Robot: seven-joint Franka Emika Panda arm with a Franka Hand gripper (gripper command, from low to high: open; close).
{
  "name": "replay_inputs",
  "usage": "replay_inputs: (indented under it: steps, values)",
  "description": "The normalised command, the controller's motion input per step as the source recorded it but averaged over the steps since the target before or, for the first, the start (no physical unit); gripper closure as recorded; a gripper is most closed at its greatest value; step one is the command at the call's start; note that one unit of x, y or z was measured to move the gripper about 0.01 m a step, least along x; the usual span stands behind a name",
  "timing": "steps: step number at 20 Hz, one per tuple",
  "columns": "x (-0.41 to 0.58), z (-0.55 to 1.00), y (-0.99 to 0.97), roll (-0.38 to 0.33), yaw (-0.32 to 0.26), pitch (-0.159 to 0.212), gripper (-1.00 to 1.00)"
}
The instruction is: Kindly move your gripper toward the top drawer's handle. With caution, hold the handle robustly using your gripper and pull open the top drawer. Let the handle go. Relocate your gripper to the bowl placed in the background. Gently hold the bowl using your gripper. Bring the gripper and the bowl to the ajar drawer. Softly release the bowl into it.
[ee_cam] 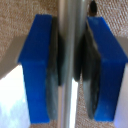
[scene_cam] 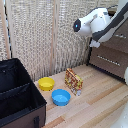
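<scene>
In the wrist view my gripper (ee_cam: 70, 65) is shut on the handle (ee_cam: 71, 30), a slim silver bar running between the two blue fingers (ee_cam: 37, 65), whose dark pads press on it from both sides. Behind it lies the brown front of the top drawer (ee_cam: 20, 15). In the exterior view the white arm (scene_cam: 95, 24) reaches to the dresser (scene_cam: 112, 62) at the exterior view's right and hides the gripper and the handle. The yellow bowl (scene_cam: 46, 83) rests on the wooden floor near the woven wall, far from the arm.
A blue bowl (scene_cam: 61, 97) sits just in front of the yellow one. Beside both bowls stands a small orange box (scene_cam: 74, 81). A black open case (scene_cam: 17, 95) fills the exterior view's left. A lower drawer's silver bar (scene_cam: 107, 59) shows under the arm.
</scene>
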Motion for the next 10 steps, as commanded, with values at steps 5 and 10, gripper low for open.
replay_inputs:
  steps: [5, 10]
  values:
    - [0.398, 0.0, 0.85, 0.071, -0.043, 0.096, 1.0]
    - [0.385, 0.0, 0.86, 0.065, -0.042, 0.093, 1.0]
